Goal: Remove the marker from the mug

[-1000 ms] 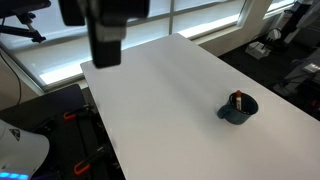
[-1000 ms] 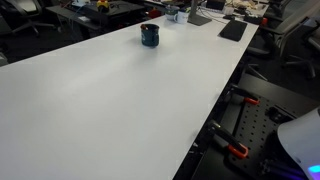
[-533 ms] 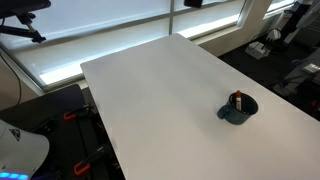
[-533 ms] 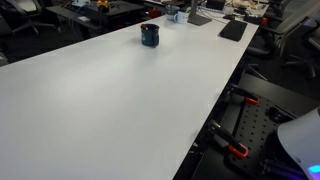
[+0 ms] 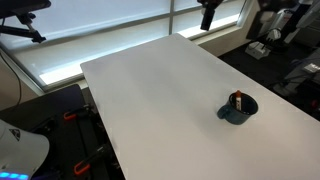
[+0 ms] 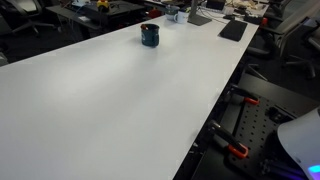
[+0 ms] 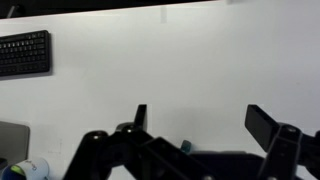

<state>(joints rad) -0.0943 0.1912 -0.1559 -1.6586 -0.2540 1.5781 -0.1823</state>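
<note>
The mug (image 5: 238, 110) is small, squat and dark blue-grey, and stands on the white table (image 5: 160, 90) near its right side. The reddish marker (image 5: 238, 99) stands in it, its top just above the rim. The mug also shows far off in an exterior view (image 6: 150, 36); the marker is too small to make out there. My gripper (image 7: 200, 120) is open and empty, high above the white table in the wrist view, with both dark fingers (image 7: 266, 125) spread wide. A dark part of it (image 5: 208, 14) shows at the top edge, far from the mug.
A black keyboard (image 7: 25, 52) lies at the left of the wrist view. Desks with clutter (image 6: 200, 14) stand beyond the table's far end. Black stands with red clamps (image 6: 240, 125) sit beside the table edge. Windows (image 5: 100, 25) run behind the table.
The dark gripper has swept from the upper left of the exterior view to the upper right, mostly out of frame. The mug and marker have not moved.
</note>
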